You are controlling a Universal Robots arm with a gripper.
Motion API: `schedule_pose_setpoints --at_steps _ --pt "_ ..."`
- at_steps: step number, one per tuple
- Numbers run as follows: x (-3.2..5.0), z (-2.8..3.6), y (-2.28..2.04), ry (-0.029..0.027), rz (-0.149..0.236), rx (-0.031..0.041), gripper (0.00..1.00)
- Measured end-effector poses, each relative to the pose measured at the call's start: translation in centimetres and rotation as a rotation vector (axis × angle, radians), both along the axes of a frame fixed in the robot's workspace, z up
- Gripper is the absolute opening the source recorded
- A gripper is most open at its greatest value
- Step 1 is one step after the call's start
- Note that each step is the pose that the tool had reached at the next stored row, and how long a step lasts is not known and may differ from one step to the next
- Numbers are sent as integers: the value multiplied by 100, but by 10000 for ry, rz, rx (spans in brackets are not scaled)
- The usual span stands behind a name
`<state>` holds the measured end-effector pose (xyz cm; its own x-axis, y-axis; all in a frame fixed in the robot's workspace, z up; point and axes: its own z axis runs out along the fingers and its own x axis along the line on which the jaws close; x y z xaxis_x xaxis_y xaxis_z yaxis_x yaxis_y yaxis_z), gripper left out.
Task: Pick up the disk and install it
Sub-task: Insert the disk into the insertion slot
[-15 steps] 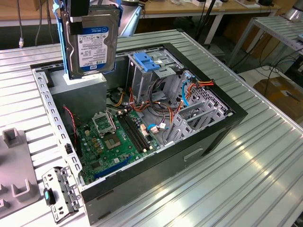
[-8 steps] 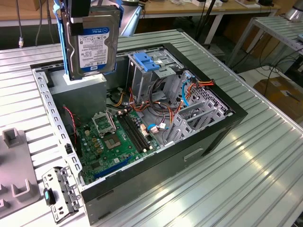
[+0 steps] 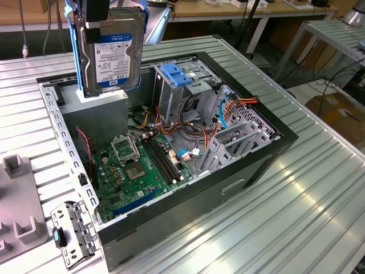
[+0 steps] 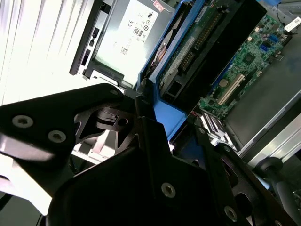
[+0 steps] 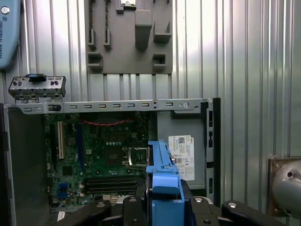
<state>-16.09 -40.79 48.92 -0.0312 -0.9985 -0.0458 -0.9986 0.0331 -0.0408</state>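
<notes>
The disk [image 3: 108, 51], a grey-metal hard drive with bright blue carrier rails, hangs upright above the back corner of the open computer case [image 3: 274, 142], on the exterior view's left. My gripper [image 3: 96, 14] is shut on its top edge. In the first wrist view the blue rail [image 5: 163, 181] stands edge-on between the black fingers [image 5: 127, 209], with the motherboard and power supply below. In the second wrist view the disk's circuit-board side [image 4: 197, 52] and blue rail run away from the gripper [image 4: 155, 127].
Inside the case are a green motherboard [image 3: 137, 165], a grey power supply [image 3: 97, 103] under the disk, a metal drive cage with a blue latch [image 3: 174, 74] and orange and blue cables [image 3: 228, 108]. A grey fixture plate [image 3: 17, 222] and a small metal bracket [image 3: 71, 231] lie beside the case.
</notes>
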Motion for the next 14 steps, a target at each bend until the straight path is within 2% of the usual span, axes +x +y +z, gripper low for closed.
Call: schedule_pose_setpoints --at_steps 6,10,12,14 --pt "0 0 -47 0 0 -1 37" --pt "0 0 -128 0 0 0 37" --pt "0 0 -183 0 -1 0 37" --pt "0 0 -259 0 0 -2 37"
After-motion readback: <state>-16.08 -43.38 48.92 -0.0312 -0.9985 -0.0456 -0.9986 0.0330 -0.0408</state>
